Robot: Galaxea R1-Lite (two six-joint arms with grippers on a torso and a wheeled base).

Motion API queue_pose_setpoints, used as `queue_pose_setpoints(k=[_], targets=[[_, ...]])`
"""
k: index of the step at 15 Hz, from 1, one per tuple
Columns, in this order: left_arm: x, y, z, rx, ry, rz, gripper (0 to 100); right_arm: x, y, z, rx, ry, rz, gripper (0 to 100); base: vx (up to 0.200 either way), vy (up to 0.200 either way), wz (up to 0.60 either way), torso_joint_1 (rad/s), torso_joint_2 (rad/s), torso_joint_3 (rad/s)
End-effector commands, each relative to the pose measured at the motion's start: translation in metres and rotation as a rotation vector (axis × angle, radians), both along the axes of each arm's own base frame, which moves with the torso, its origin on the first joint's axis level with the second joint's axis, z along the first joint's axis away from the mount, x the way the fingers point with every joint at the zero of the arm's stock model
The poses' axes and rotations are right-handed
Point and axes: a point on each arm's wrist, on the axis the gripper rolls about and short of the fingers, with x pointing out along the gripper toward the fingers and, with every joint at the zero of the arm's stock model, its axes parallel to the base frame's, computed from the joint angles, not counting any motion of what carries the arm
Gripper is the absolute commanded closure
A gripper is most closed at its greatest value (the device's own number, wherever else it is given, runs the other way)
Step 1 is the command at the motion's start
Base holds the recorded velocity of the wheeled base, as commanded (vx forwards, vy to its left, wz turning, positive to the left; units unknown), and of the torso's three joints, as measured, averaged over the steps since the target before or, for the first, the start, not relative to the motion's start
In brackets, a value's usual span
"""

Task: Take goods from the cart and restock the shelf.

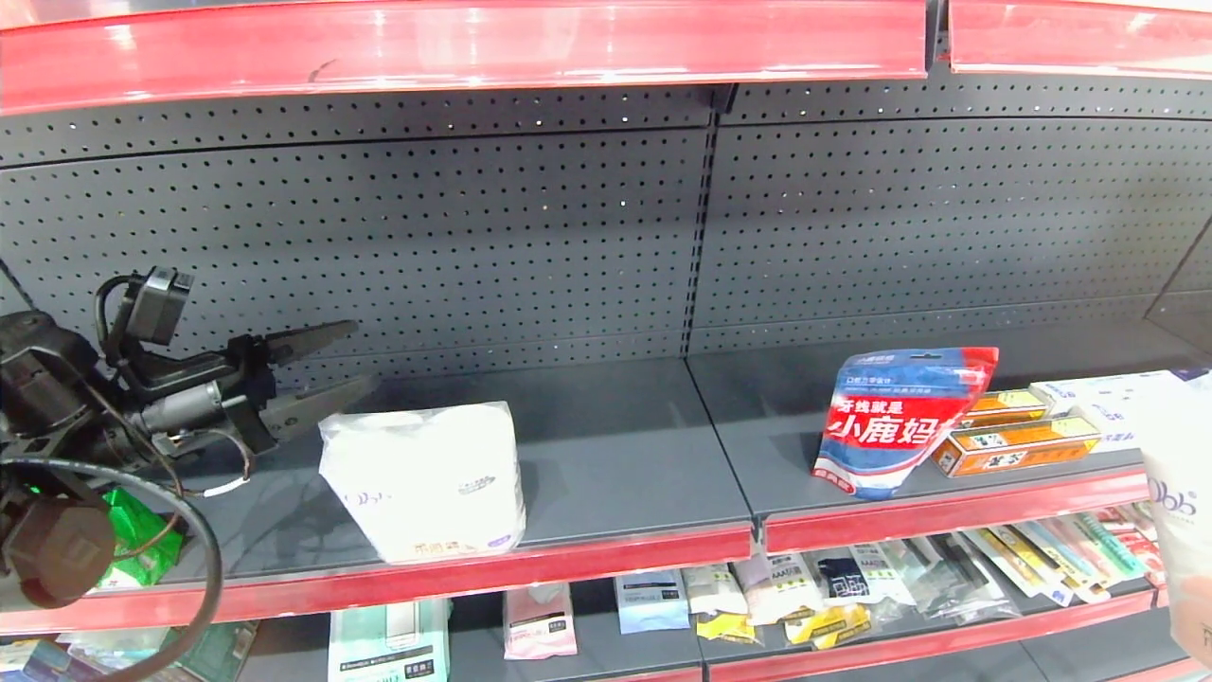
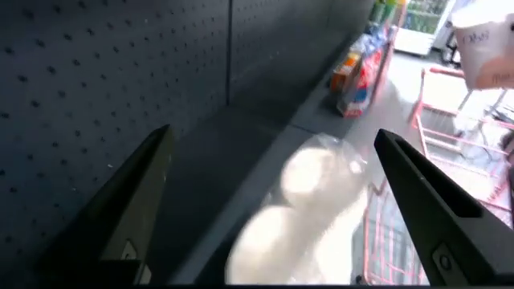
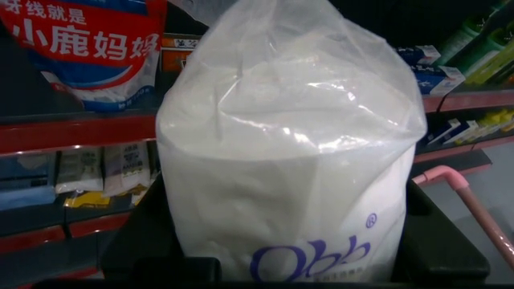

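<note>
A white tissue-roll pack (image 1: 426, 478) stands at the front of the grey shelf (image 1: 625, 445), left of centre. My left gripper (image 1: 365, 354) hangs open just behind and left of it, apart from it. In the left wrist view the two dark fingers (image 2: 136, 209) are spread wide, with that pack (image 2: 305, 217) beyond them. My right gripper (image 3: 289, 269) is shut on a second white tissue pack (image 3: 289, 160), which sits at the far right edge (image 1: 1179, 502) of the head view, in front of the shelf. That pack hides most of the right gripper.
A red and blue pouch (image 1: 900, 421) leans on orange boxes (image 1: 1018, 440) on the right half of the shelf. The lower shelf holds several small packets (image 1: 786, 587). A green pack (image 1: 133, 540) lies at the far left. A pink cart frame (image 2: 450, 120) stands off the shelf's right end.
</note>
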Motion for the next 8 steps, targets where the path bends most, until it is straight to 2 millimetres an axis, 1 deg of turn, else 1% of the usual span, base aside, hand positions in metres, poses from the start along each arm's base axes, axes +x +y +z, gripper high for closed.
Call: queue_pose_setpoints(k=[1,3,6,7,8], targets=[[0.002,0.001,0.013,-0.011,-0.029,0.008,0,0.001,0.000,-0.001,0.001,0.006,0.000,100,0.000,0.000,0.00,0.000,0.00,0.000],[0.007,0.002,0.020,-0.027,-0.048,0.041,0,0.001,0.000,-0.001,0.001,0.009,0.000,100,0.000,0.000,0.00,0.000,0.00,0.000],[0.011,0.002,0.020,-0.061,-0.052,0.161,0,0.002,0.000,0.000,0.001,0.008,0.001,100,0.000,0.000,0.00,0.000,0.00,0.000],[0.011,0.002,0.020,-0.061,-0.052,0.161,0,0.002,0.000,0.000,0.001,0.008,0.001,100,0.000,0.000,0.00,0.000,0.00,0.000],[0.013,0.004,0.023,-0.085,-0.064,0.255,0,0.002,0.000,0.001,0.001,0.005,0.004,100,0.000,0.000,0.00,0.000,0.00,0.000]])
